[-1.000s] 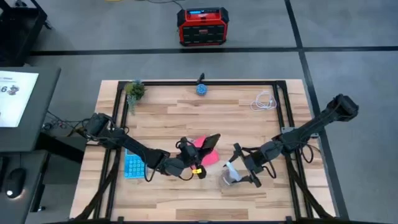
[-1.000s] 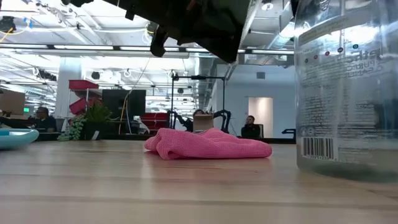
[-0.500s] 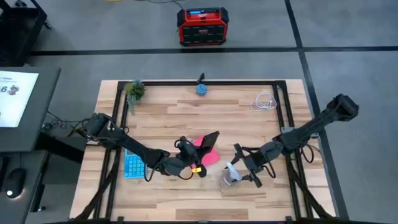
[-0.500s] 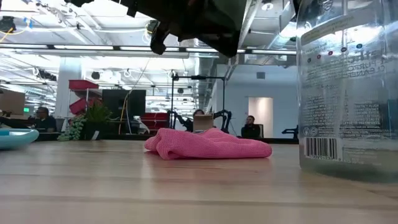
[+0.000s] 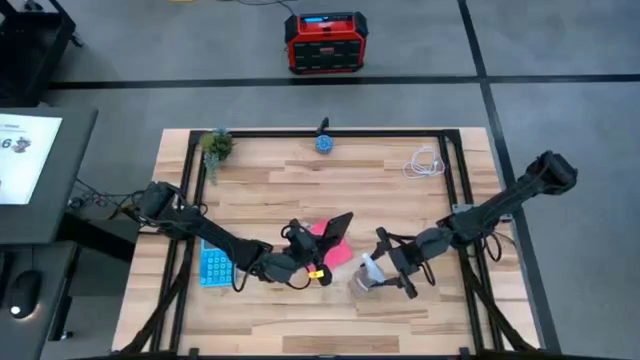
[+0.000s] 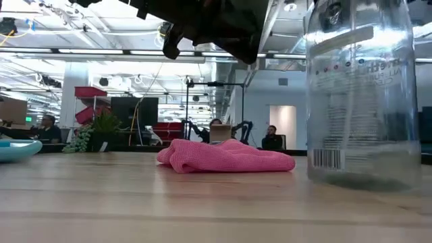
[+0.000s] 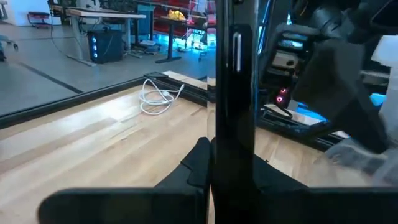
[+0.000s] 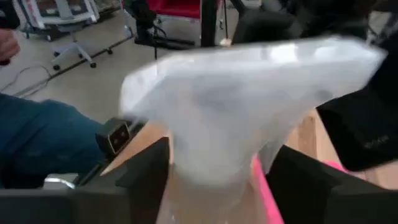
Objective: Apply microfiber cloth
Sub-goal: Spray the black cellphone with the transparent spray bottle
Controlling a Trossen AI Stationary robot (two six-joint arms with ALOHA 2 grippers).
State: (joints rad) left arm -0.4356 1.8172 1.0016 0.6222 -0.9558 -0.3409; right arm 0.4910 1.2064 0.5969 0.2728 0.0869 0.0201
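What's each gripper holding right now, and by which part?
Left gripper: thin black phone, gripped at its lower edge. Right gripper: clear plastic spray bottle, around its white top.

A light-blue calculator (image 5: 214, 265) lies near the worktop's (image 5: 280, 190) left edge. A small potted plant (image 5: 216, 145) stands at a far corner, a coiled white cable (image 5: 425, 163) opposite. A red-and-black box (image 5: 326, 42) sits on the floor beyond.

microfiber cloth (image 6: 226, 156): bright pink, fine woven texture
spray bottle (image 6: 361, 94): clear, white head, black barcode
phone (image 5: 338, 228): black
calculator (image 5: 213, 265): light blue
cable (image 5: 425, 163): white
table (image 5: 270, 185): pale wood planks, black frame
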